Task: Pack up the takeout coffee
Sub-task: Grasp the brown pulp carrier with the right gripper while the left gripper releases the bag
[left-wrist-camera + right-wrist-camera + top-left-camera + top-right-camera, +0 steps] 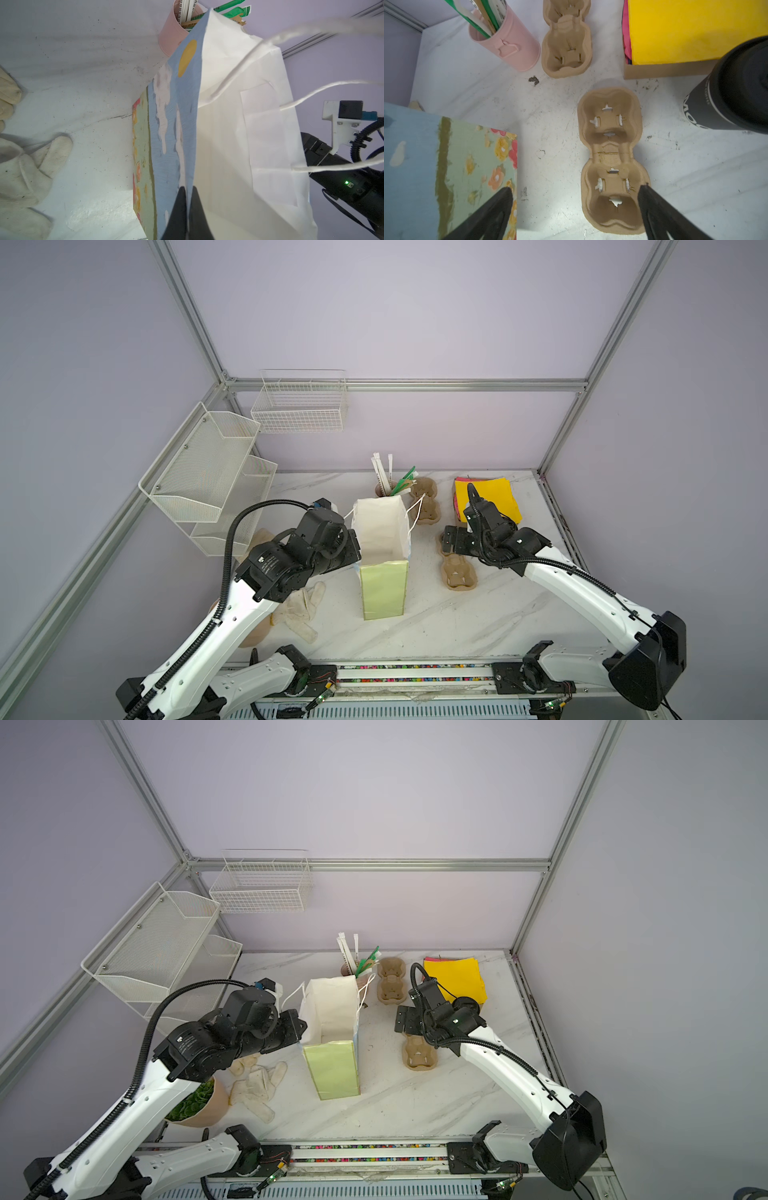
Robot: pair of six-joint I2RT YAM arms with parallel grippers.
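In both top views a paper bag stands open mid-table. The left wrist view shows the left gripper pinching the bag's rim. In the right wrist view the right gripper hangs spread over a cup carrier; the lidded coffee cup stands right of it.

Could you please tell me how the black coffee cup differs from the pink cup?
The black coffee cup carries white lettering and a black lid; the pink cup is unlettered and open-topped. The pink cup holds straws and stirrers; the black coffee cup shows no contents. Both stand upright on the table.
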